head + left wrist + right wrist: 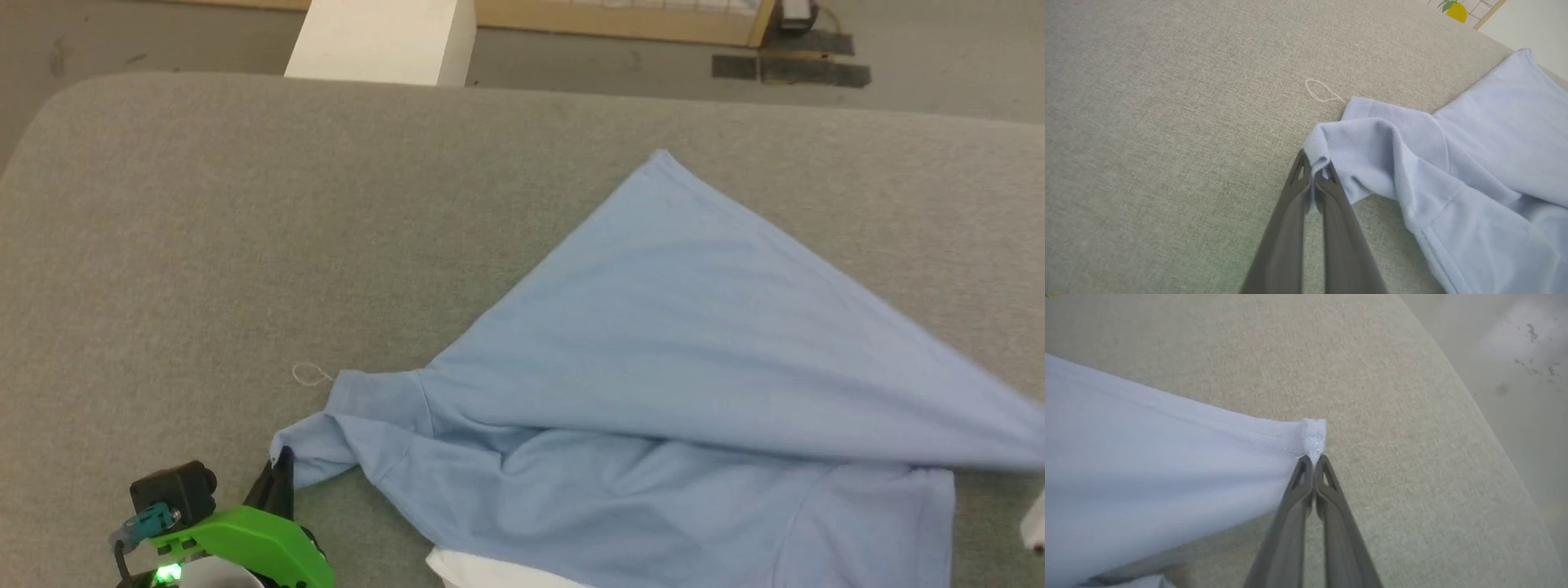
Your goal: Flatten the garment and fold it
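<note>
Garment: I see the light blue garment (694, 343) lying over the right half of the grey cloth-covered table (204, 229). It forms a broad triangle with its point toward the far side, and creases bunch along its near part.
Left gripper: my left gripper (1312, 173) is clamped on the edge of a sleeve (1372, 139) at the garment's near-left end. The fingers are pressed together with fabric puckered between the tips.
Right gripper: my right gripper (1314, 459) is pinched tight on a stitched hem corner (1314, 435) at the garment's right end, close to the table's right edge. The cloth runs taut away from it.
Collar: a strip of white collar (482, 572) shows under the blue fabric at the near edge of my head view.
Thread: a small pale thread loop (309, 375) lies on the table just beside the sleeve, on its far-left side.
Beyond the table: a white block (384, 37) stands past the far edge.
</note>
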Robot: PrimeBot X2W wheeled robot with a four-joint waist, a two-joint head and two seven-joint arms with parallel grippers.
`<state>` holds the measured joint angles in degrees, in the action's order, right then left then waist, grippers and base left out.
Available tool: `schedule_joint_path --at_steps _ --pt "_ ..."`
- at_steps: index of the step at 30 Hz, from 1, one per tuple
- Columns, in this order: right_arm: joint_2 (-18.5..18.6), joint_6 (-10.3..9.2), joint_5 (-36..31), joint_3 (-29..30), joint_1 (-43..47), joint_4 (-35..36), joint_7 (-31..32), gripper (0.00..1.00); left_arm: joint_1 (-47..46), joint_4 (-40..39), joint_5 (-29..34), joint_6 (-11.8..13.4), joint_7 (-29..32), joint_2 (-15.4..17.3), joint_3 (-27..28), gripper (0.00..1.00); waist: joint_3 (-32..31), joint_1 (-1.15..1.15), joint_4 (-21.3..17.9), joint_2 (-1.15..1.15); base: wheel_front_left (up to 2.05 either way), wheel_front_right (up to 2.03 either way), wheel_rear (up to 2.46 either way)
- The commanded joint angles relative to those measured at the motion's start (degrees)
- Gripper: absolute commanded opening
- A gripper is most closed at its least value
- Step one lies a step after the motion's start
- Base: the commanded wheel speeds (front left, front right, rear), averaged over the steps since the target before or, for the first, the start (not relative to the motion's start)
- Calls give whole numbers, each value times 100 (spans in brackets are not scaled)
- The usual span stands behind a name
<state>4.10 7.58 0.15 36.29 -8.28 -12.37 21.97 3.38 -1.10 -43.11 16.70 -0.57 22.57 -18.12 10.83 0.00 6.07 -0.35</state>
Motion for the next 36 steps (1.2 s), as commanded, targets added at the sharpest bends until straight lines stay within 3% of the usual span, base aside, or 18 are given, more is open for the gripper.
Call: schedule_joint_path --at_steps 1,6,11,13,14,15,19,24,29,36 --pt "-31 -9 53 54 133 34 301 0 66 -20 -51 30 24 58 -2 0 -109 0 -95 35 0 0 0" --pt "-104 -9 100 216 431 -43 1491 0 48 -13 -65 -2 64 62 -51 0 -129 0 -44 35 0 0 0" --pt "-119 -9 281 237 564 -107 1914 0 59 46 -105 -52 57 44 -79 0 -176 0 19 35 0 0 0" --pt "-120 -9 372 193 581 -73 1818 38 61 71 -110 -64 59 48 -89 0 -196 0 39 35 0 0 0" --pt "-120 -9 378 161 586 -29 1709 88 58 82 -116 -69 60 48 -92 0 -205 0 46 35 0 0 0" --pt "-121 -9 373 145 587 3 1619 100 55 89 -119 -71 59 49 -92 0 -211 0 51 35 0 0 0" --pt "-121 -9 414 -77 407 260 761 100 43 114 -132 -79 58 55 -93 0 -224 0 68 35 0 0 0" --pt "58 -9 535 -925 51 495 -828 100 -24 133 -144 -98 49 45 -99 0 -130 0 108 35 0 0 0" --pt "342 -9 660 -1917 -598 273 -1920 100 -130 133 -149 -126 15 31 -91 0 65 0 155 35 0 0 0" --pt "758 -9 870 -3489 -1952 -717 -2127 100 -407 141 -139 -207 -53 -79 -150 0 503 0 404 35 0 0 0"
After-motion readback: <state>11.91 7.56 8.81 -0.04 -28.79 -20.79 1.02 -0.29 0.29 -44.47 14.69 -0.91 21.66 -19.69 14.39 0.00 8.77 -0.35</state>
